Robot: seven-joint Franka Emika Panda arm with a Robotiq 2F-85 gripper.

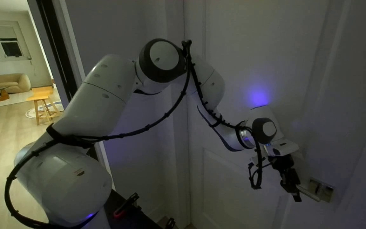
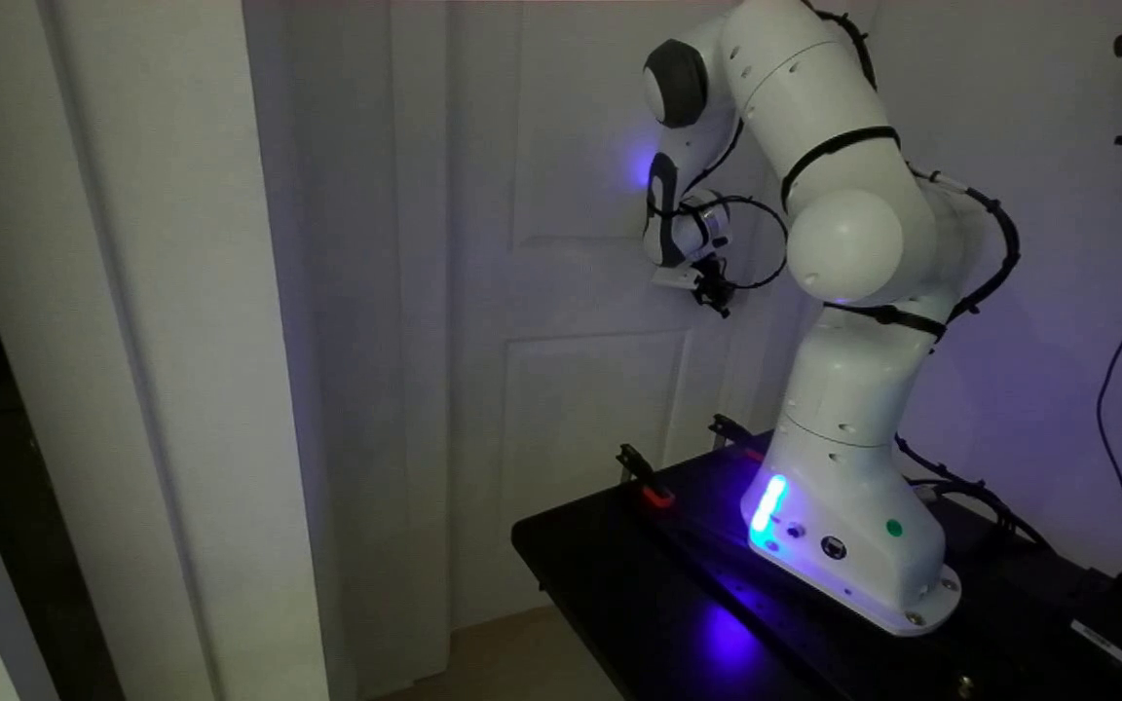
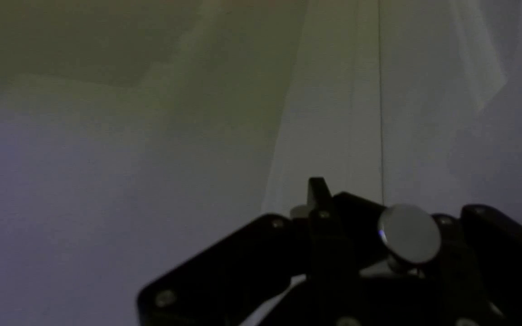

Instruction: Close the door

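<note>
Lower right in an exterior view, the black gripper (image 1: 295, 192) is straddling a slim lever (image 1: 308, 193), clench unclear, ridge-panelled door (image 1: 275, 73) leaving room leftward.

Claw (image 1: 293, 188) is black. Door (image 2: 590, 292) behind the claw is white, patterned with rectangular panels (image 2: 585, 414). Handle plate (image 1: 324, 190) beside the claw: silver.
</note>
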